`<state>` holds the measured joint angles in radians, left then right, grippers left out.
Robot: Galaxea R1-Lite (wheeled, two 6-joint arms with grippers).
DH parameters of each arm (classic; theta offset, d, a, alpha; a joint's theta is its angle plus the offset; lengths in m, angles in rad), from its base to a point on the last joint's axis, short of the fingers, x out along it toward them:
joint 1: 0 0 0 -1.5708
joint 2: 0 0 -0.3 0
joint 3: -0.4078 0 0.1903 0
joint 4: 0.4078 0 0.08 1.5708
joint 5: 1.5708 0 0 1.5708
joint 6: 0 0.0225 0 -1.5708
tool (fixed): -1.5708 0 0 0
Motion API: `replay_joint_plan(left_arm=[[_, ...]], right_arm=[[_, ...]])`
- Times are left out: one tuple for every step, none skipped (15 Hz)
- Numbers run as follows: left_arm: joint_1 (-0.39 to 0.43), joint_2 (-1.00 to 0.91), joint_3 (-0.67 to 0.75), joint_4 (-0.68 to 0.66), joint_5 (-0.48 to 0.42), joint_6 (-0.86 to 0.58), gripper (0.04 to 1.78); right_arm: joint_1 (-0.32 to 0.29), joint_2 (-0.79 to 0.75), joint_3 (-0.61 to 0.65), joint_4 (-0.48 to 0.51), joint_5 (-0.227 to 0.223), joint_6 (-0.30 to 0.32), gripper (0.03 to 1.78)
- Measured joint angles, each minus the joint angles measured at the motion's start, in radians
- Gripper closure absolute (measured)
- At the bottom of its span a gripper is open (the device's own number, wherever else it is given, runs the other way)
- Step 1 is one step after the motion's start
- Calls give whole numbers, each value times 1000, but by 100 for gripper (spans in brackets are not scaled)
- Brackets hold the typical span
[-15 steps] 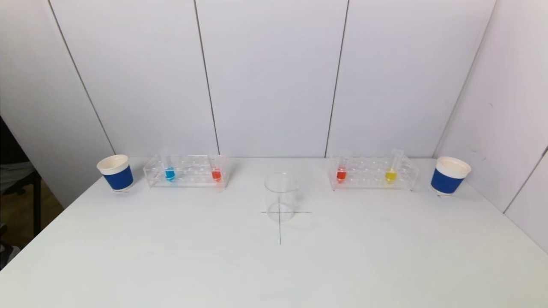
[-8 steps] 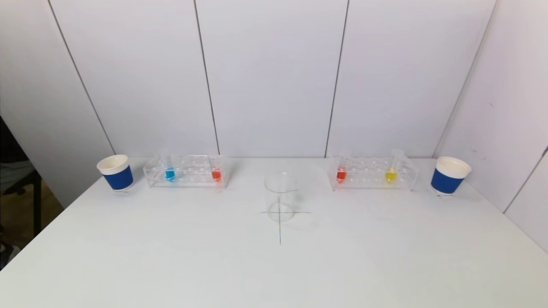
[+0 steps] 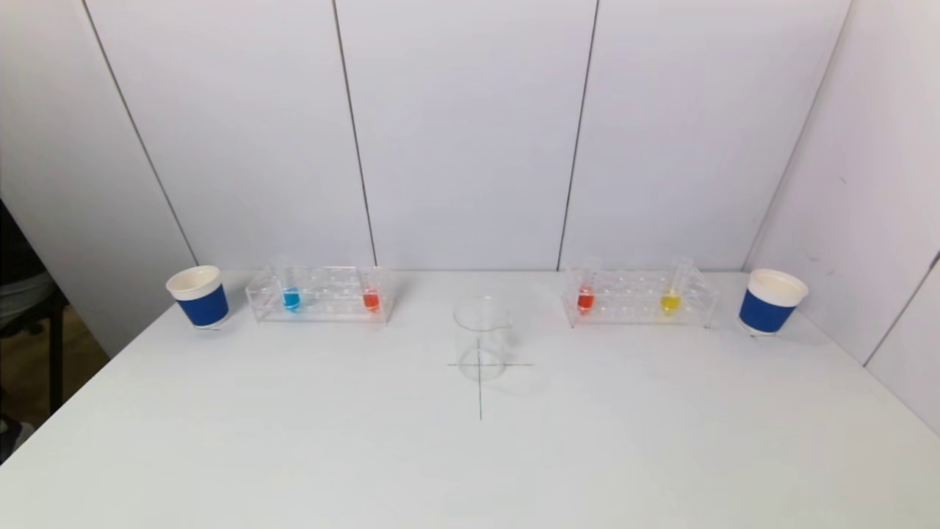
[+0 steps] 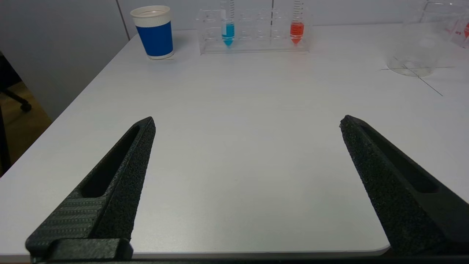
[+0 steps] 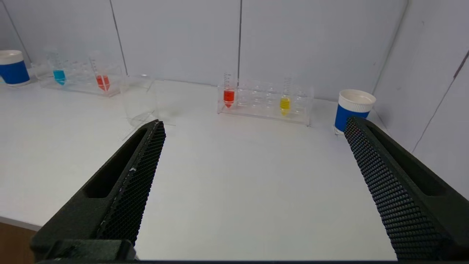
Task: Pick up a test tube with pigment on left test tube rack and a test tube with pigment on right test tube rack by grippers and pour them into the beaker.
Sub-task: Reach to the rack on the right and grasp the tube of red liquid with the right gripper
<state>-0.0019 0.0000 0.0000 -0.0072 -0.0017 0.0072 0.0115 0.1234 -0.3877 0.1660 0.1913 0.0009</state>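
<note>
A clear beaker stands empty at the table's middle on a drawn cross. The left clear rack holds a blue-pigment tube and an orange-red tube. The right clear rack holds a red tube and a yellow tube. Neither gripper shows in the head view. My left gripper is open and empty over the table's near left edge, far from the left rack. My right gripper is open and empty near the front edge, facing the right rack.
A blue paper cup with a white rim stands left of the left rack. Another blue cup stands right of the right rack. White wall panels close the back and right. The table's left edge drops to the floor.
</note>
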Motion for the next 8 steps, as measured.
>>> replay_joint_plan(left_arm=[[0, 0, 0, 0, 0, 0, 6], [0, 0, 0, 0, 0, 0, 6], [0, 0, 0, 0, 0, 0, 6], [1, 0, 0, 0, 0, 0, 6], [1, 0, 0, 0, 0, 0, 6], [0, 0, 0, 0, 0, 1, 6], [0, 0, 0, 0, 0, 0, 6], [0, 0, 0, 0, 0, 0, 6]], right_arm=[[5, 34, -31, -1, 3, -1, 4], [10, 67, -61, -4, 4, -3, 4], [15, 103, -93, -9, 4, -8, 4], [20, 136, -122, -11, 6, -12, 4], [28, 171, -151, -8, 10, -12, 4], [41, 210, -179, -7, 17, -13, 4], [54, 244, -196, -10, 27, -12, 4], [73, 289, -215, -18, 43, -9, 4]])
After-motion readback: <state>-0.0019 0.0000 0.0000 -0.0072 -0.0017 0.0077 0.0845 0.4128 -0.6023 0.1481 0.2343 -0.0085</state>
